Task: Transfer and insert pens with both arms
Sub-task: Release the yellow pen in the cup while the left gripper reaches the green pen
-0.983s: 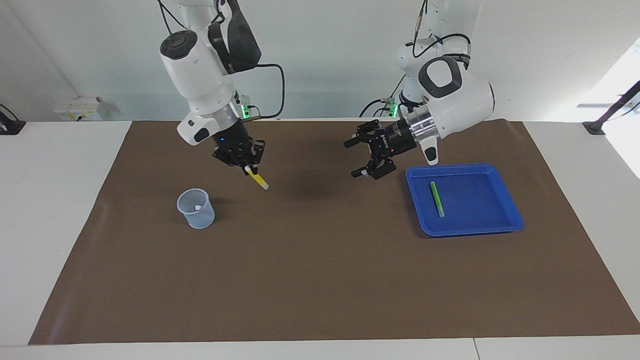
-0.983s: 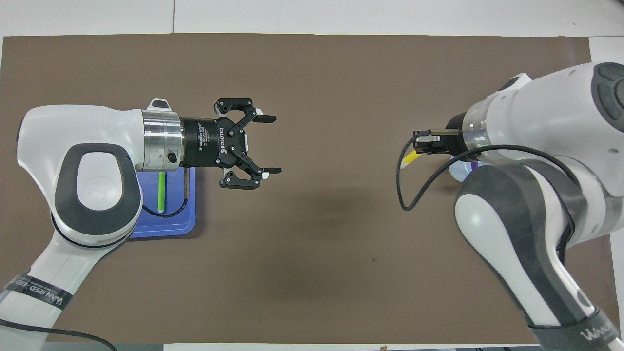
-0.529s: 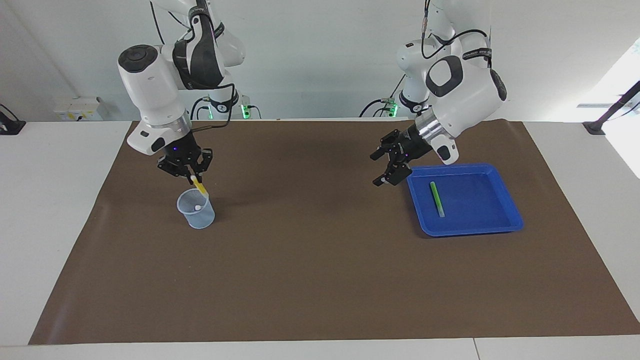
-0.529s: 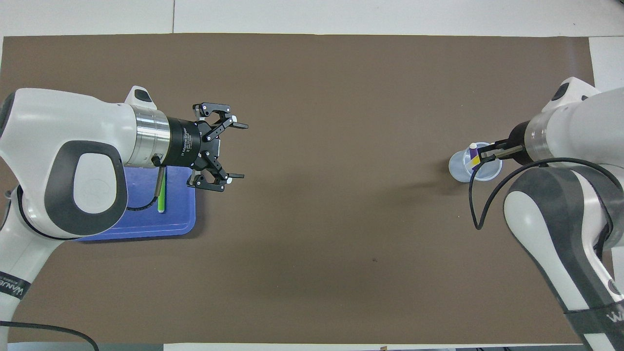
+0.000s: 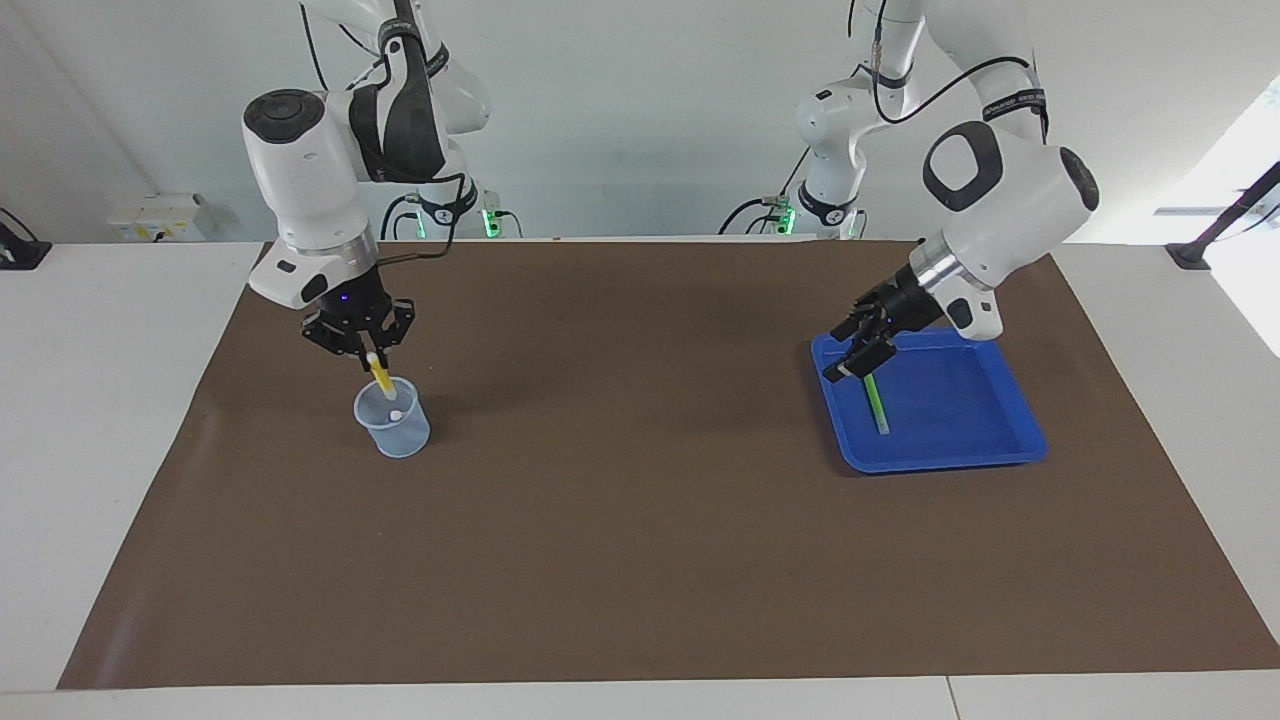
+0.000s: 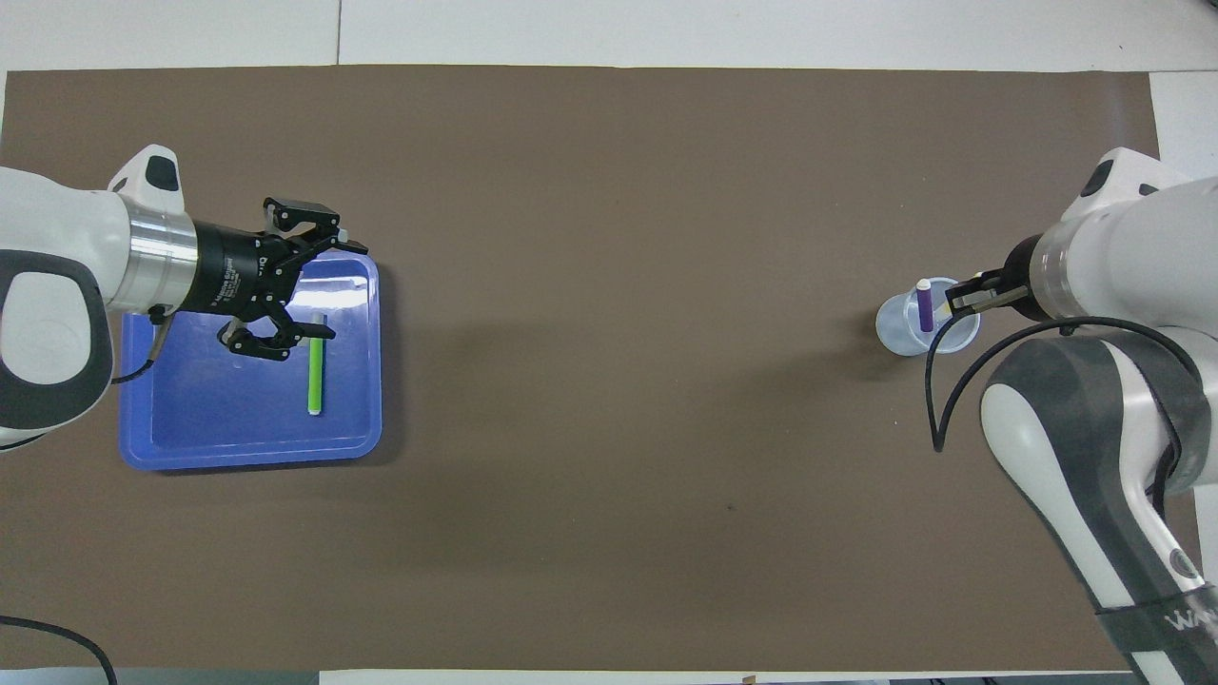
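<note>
My right gripper (image 5: 372, 352) is shut on the yellow pen (image 5: 380, 378), held tilted with its lower end at the mouth of the clear cup (image 5: 392, 425). The cup (image 6: 899, 328) stands toward the right arm's end of the table. A purple pen (image 6: 925, 308) with a white cap (image 5: 396, 414) stands inside it. My left gripper (image 5: 846, 352) is open and hangs over the blue tray (image 5: 940, 462), above the end of the green pen (image 5: 876, 400) farther from the robots. From overhead the left gripper (image 6: 335, 288) sits just beside the green pen (image 6: 315, 364), which lies flat in the tray (image 6: 252, 447).
A brown mat (image 5: 640, 560) covers most of the white table. A thin black angled pole (image 5: 1235, 210) stands at the left arm's end of the table. A pale socket box (image 5: 160, 215) sits by the wall at the right arm's end.
My right gripper carried the yellow pen from a short way off to over the cup and lowered it to the mouth. My left gripper swung from the middle to over the tray, still open.
</note>
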Action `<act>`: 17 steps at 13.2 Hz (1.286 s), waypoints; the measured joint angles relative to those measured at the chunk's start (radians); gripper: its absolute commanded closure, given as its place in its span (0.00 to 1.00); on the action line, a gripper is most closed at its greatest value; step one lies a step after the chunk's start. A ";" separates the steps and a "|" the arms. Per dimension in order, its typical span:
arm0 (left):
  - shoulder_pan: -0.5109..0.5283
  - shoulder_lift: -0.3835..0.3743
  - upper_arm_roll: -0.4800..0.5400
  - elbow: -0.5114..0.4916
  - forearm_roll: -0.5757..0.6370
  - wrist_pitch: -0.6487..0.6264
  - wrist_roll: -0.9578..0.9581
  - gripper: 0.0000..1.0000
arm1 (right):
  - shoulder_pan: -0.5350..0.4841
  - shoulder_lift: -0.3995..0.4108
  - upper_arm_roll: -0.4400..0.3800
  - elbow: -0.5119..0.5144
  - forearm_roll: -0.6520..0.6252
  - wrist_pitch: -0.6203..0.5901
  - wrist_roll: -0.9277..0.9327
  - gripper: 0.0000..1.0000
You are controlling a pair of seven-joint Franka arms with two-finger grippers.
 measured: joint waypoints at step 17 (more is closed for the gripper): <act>-0.012 0.154 -0.014 -0.165 0.651 0.171 0.833 0.11 | -0.049 0.032 0.002 -0.098 -0.001 0.183 -0.057 0.00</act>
